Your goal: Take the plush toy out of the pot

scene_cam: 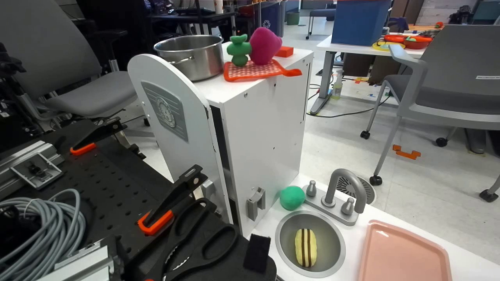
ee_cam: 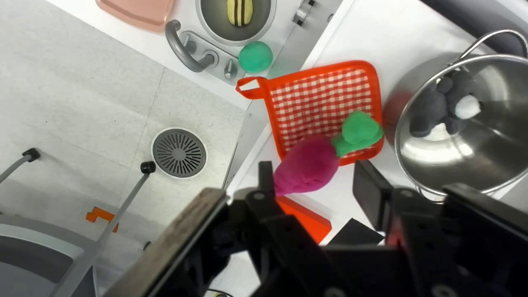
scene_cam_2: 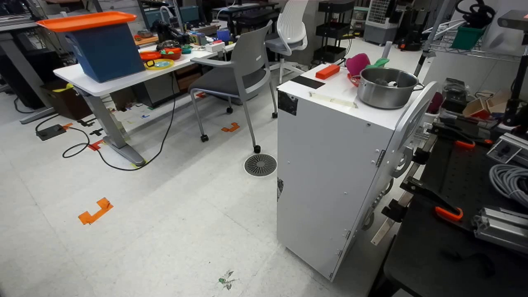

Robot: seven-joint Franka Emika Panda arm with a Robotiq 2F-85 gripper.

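Centrally, in the wrist view, tool [ee_cam: 314, 179] with dark fingers [ee_cam: 373, 194] parted and a clear gap between, above the top of a white cabinet [scene_cam: 261, 128]. Showing partly through the gap, a magenta-and-green toy [ee_cam: 317, 159], on its side across a checked potholder [ee_cam: 317, 99] with red edging; likewise visible in both exterior views. Just beside the toy's pointed end, a red block [ee_cam: 307, 218], partly hidden by the tool; a little farther, a black patch [ee_cam: 355, 234]. Next to the potholder, a silver metal pot [scene_cam: 207, 58], upright, with looped handles. Inside the pot, near the wall on the potholder side, a grey plush toy [ee_cam: 431, 111] with a white muzzle, only partly visible over the rim in an exterior view. Lower, at the foot of the cabinet, a white surface [scene_cam: 474, 269] bearing several items: a green ball [scene_cam: 292, 198] just beside a grey faucet [scene_cam: 333, 189]; a round grey basin [scene_cam: 330, 238], containing a yellow object [scene_cam: 306, 248] with dark stripes; and a pink tray [scene_cam: 406, 253]. Along the door side of the cabinet, in both exterior views, a black perforated surface [scene_cam: 117, 171] with orange-tipped clamps [scene_cam: 175, 193] and a coil of grey cable [scene_cam: 54, 234]. Farther out, a round floor drain [scene_cam_2: 260, 165], a grey chair [scene_cam_2: 249, 53] on casters and, on a far surface [scene_cam_2: 71, 76], a blue bin [scene_cam_2: 109, 53] topped by an orange tray [scene_cam_2: 88, 20].
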